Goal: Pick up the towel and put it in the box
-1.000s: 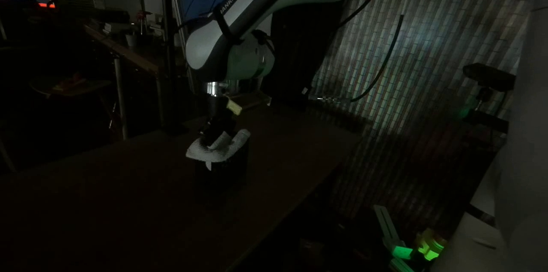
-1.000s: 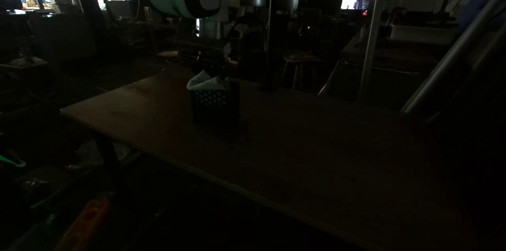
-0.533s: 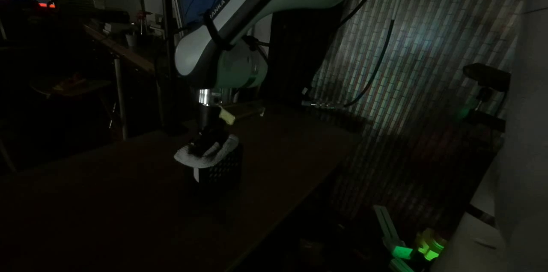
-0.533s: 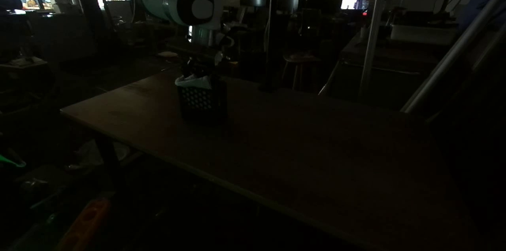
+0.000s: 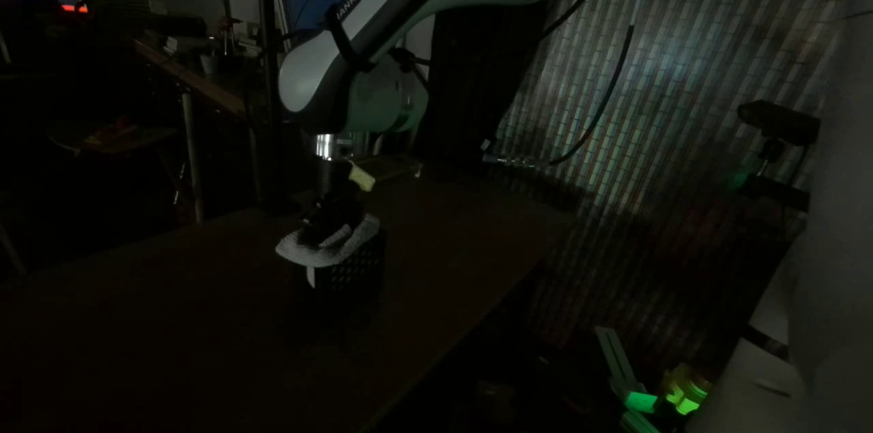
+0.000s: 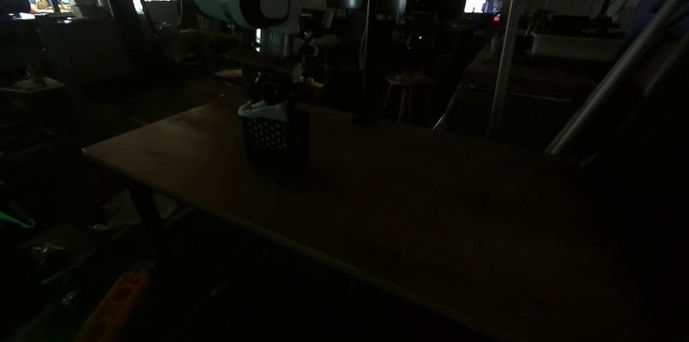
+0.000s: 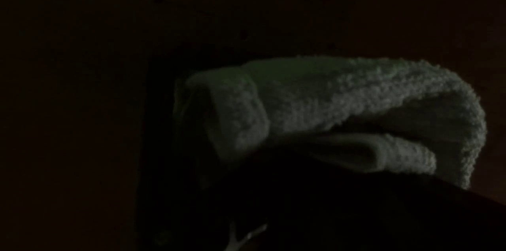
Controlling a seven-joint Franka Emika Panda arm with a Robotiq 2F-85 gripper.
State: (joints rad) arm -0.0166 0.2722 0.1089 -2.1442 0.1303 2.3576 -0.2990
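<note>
You have a soft, floppy thing to handle. The towel (image 7: 296,104) has a thick, nubby nap, so expect it to be light, grippy and safe from damage, though its folds will probably spring back up after a push. It lies rumpled over the mouth of the perforated box (image 6: 277,151), which stands on the table (image 6: 377,196). In an exterior view its left end (image 5: 290,250) juts past the box's left side, so I'd judge it not fully in. How much cloth is down inside, you can't tell in this dark.

Your pincer (image 5: 318,234) has its jaws brought together, low among the folds. Whether they have cloth caught or only press on it, the views don't show. If you need a fresh hold, the small rolled fold (image 7: 405,156) at the pincer's edge in the wrist view looks like the better bite: thick, and close to the towel's bulk. Pinching the overhanging end would likely leave the rest trailing over the rim. Go gently, too; the box may well slide along with the cloth.

As for the arm (image 5: 375,106), in both exterior views its last stretch drops nearly upright to the pincer, over the box. That pose should suit pressing straight down; for the overhang, you'd probably need to shift left and nudge it back over the rim.
</note>
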